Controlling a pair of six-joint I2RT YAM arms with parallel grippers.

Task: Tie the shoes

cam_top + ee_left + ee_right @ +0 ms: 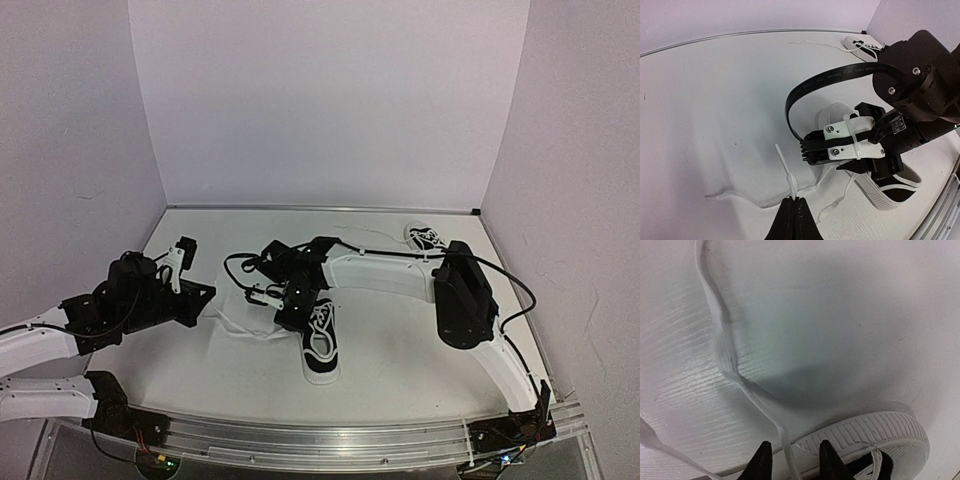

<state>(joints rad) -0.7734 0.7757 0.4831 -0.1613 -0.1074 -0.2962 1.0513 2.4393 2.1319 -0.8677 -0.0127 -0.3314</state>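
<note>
White table (390,370); wrist view alone shows left pincer (794,201) clamped on lace (788,180); right pincer (794,446) part-open.

Lab booth (plain white walls (330,100))

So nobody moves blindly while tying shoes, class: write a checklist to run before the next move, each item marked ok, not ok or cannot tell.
1. Left claw shut on long white lace: ok.
2. White lace strand inside open right claw: ok.
3. Near black sneaker with white rubber sole upright: ok.
4. Knot started: cannot tell, right arm covers it.
5. Second black sneaker untouched at far edge: ok.
</note>
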